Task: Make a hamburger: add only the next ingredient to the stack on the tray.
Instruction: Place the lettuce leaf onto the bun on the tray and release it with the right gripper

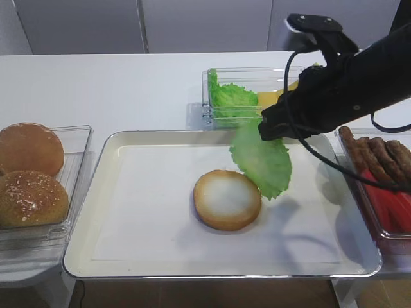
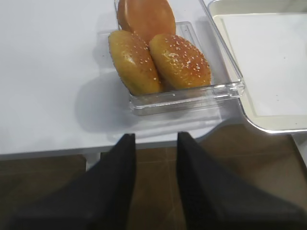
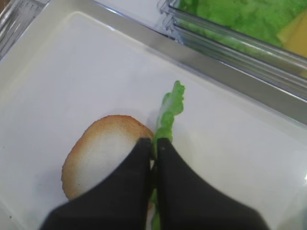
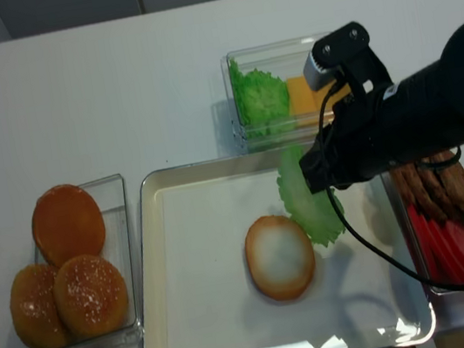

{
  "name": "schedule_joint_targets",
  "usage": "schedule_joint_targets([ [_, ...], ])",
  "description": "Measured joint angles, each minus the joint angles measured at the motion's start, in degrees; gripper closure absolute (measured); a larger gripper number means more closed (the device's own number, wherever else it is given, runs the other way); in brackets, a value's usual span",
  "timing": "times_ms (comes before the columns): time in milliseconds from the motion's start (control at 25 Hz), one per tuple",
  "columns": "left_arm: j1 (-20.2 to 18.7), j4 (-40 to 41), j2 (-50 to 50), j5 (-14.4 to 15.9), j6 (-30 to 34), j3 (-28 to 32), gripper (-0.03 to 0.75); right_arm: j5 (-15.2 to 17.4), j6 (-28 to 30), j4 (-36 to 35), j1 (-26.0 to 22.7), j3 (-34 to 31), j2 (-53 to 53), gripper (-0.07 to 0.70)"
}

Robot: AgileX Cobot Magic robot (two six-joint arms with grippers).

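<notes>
Hanging from the right gripper (image 3: 154, 143), a frilly green lettuce leaf (image 1: 262, 160) dangles above the silver tray (image 1: 103, 160), just beside the bun base (image 1: 227, 199). The gripper's two dark fingers are pressed together on the leaf's upper edge, and the wrist view shows the leaf edge-on, a thin green strip running down between the fingers. Seen from the high view, the leaf hangs nearly upright, its long axis running from the grip at upper left down to its lower tip at the right, which sits close to the bun's right rim. The bun base lies flat on the tray's white paper liner (image 1: 148, 212), pale cut face up, near the tray's middle. Behind the tray stands a clear box (image 1: 209, 102) holding more lettuce and yellow cheese (image 4: 303, 96). At the left, another clear box (image 4: 124, 244) holds three domed bun tops (image 4: 67, 222). At the right, a box holds meat patties and red slices (image 1: 392, 208). The left gripper (image 2: 154, 158) waits off the table's near edge, its fingers apart and holding nothing.
</notes>
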State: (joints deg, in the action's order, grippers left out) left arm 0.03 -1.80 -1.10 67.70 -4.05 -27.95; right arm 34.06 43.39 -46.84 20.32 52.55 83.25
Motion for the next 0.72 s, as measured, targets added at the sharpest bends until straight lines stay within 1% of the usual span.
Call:
schedule_joint_targets([
  [320, 0.0, 0.0, 0.0, 0.0, 0.0, 0.0, 0.499, -0.21, 0.78, -1.07, 5.12, -0.13, 1.3, 0.615],
  [720, 0.0, 0.0, 0.0, 0.0, 0.0, 0.0, 0.5, 2.21, 0.89, -3.7, 5.46, -0.13, 2.29, 0.615],
])
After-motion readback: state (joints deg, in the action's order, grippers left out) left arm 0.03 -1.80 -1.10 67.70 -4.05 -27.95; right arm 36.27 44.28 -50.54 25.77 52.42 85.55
